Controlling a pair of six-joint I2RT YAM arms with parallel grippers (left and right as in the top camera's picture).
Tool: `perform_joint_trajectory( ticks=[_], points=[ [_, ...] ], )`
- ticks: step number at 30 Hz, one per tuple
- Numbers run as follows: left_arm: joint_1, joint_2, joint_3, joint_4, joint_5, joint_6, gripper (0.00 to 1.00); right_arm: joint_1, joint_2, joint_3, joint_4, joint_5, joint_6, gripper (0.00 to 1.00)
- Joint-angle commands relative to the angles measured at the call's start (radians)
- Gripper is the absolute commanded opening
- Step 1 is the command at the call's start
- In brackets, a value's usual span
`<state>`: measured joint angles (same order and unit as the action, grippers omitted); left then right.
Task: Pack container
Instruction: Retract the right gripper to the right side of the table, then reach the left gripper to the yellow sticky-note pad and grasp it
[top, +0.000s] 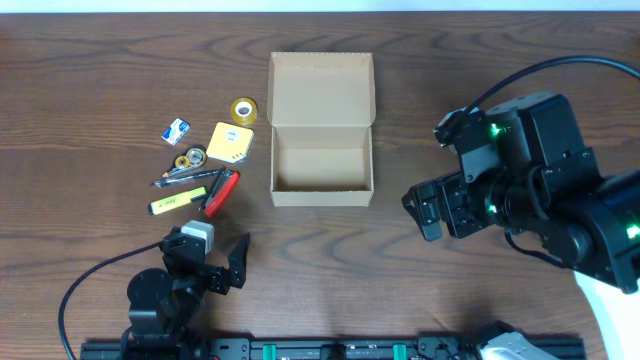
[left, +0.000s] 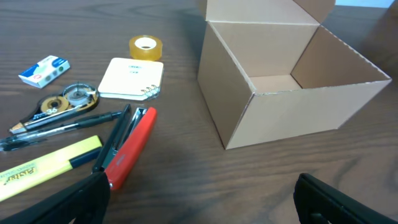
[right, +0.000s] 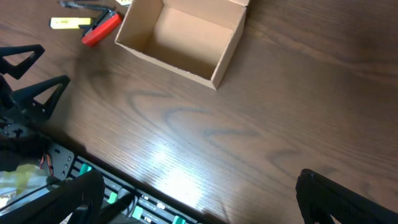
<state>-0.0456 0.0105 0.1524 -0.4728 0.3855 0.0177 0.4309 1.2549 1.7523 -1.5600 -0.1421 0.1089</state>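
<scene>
We see the container (top: 321, 160) upright near the middle of the table (top: 100, 60), mouth up, hinged flap thrown back toward the far edge. Neither arm touches it.

Stationery sits in a cluster to its left, apart from it:
- yellow tape roll (top: 242, 110), closest to the flap corner
- cream pad (top: 230, 142), just on the near side of the roll
- small blue-and-white packet (top: 178, 130), furthest left
- correction-tape dispenser (top: 190, 158), beside the pad
- one dark pen (top: 185, 176)
- yellow highlighter (top: 178, 203)
- red-and-black stapler (top: 222, 192), angled by the pen's end, the near-side item closest to the container

Left hand (left: 200, 183) is low at the near side, just short of the highlighter and stapler. It is spread wide and grips nothing.

Right hand (right: 199, 180) hangs right of the container, well apart from it and above the table. It is also spread wide and holds nothing.
</scene>
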Motion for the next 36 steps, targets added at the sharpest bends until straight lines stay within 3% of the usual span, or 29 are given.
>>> perform_joint_trajectory(
  ticks=[1,8,11,15,20,25,29,36],
  points=[
    [0.006,-0.007,-0.017,-0.005,0.061,-0.080,0.95,-0.006,0.001,0.000,-0.004,0.007,-0.021,0.99],
    [0.006,-0.007,-0.016,0.007,0.187,-0.335,0.95,-0.006,0.001,0.000,-0.004,0.007,-0.021,0.99],
    [0.006,-0.007,-0.014,0.027,0.383,-0.359,0.95,-0.006,0.001,0.000,-0.004,0.007,-0.021,0.99],
    [0.006,-0.006,0.016,0.024,0.426,-0.357,0.96,-0.006,0.001,0.000,-0.004,0.007,-0.020,0.99],
    [0.006,0.025,0.096,0.024,0.286,-0.319,0.96,-0.006,0.001,0.000,-0.004,0.007,-0.021,0.99],
    [0.006,0.165,0.167,0.022,0.091,-0.250,0.95,-0.006,0.001,0.000,-0.004,0.007,-0.021,0.99],
    [0.006,0.367,0.259,0.030,-0.077,-0.193,0.96,-0.006,0.001,0.000,-0.004,0.007,-0.021,0.99],
    [0.006,0.733,0.464,0.032,-0.244,-0.129,0.96,-0.006,0.001,0.000,-0.004,0.007,-0.021,0.99]
  ],
)
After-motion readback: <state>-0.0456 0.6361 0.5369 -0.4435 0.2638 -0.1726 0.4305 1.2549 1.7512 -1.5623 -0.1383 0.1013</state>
